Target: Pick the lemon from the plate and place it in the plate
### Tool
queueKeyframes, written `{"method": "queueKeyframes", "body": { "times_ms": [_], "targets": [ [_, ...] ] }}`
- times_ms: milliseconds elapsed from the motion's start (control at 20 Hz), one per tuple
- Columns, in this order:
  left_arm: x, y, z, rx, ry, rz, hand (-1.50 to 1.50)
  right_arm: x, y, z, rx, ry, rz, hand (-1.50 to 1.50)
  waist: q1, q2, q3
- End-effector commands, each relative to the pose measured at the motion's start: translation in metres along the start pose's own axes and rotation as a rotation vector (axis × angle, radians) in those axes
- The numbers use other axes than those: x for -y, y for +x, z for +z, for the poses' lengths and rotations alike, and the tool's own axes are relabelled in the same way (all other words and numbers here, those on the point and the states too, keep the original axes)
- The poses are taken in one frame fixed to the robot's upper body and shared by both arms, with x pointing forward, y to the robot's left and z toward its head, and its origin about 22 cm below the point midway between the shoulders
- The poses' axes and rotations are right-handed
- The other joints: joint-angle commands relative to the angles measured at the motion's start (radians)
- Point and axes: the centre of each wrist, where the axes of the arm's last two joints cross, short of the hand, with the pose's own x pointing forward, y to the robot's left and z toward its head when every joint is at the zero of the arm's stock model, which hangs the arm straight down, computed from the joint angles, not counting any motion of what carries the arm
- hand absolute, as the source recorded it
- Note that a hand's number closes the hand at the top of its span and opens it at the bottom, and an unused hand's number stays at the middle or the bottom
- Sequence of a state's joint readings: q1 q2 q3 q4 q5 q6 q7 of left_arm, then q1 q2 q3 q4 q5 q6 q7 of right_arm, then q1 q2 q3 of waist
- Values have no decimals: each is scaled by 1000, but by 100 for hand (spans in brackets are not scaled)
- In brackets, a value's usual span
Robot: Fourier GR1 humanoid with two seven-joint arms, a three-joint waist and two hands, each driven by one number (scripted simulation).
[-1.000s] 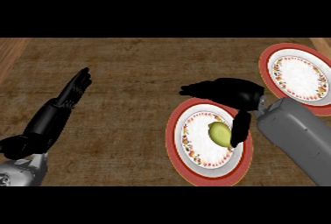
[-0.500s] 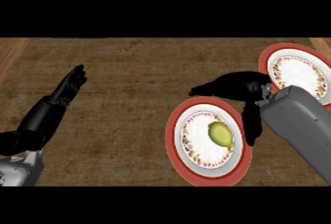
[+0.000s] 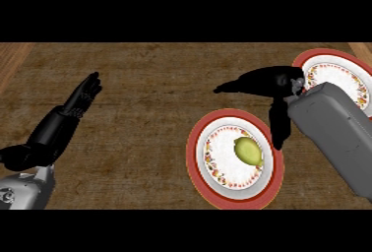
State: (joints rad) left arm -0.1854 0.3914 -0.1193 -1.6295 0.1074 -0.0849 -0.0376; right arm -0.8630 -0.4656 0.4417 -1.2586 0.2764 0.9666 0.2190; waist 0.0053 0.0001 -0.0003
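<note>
The lemon [image 3: 248,151] lies on the right half of the near plate [image 3: 195,153], untouched. The right hand [image 3: 266,82] hangs spread wide between that plate and the far plate [image 3: 340,76], holding nothing, with one finger stretching down by the near plate's right rim. The left hand [image 3: 82,97] rests open, fingers straight, over the counter [image 3: 160,98] at the view's left.

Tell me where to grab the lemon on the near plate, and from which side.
Grip the lemon across its narrow middle, from above and from its right, likely with the right robot hand, open beside it. Its long axis runs near-to-far, right of the plate's centre.
</note>
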Motion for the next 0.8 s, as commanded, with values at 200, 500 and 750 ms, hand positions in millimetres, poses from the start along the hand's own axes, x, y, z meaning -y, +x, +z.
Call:
{"method": "queueKeyframes", "body": {
  "times_ms": [200,500,750],
  "targets": [
    [-6,3,-18,9,7,-5,0,-4,-1,-28,7,92,8,-150,4,4,0],
    [11,-9,-3,1,-1,13,0,-20,-6,-37,-6,161,45,-150,4,3,0],
    [1,10,8,-2,-1,-6,0,-44,-24,-32,-32,213,84,-150,3,0,1]
  ]
}}
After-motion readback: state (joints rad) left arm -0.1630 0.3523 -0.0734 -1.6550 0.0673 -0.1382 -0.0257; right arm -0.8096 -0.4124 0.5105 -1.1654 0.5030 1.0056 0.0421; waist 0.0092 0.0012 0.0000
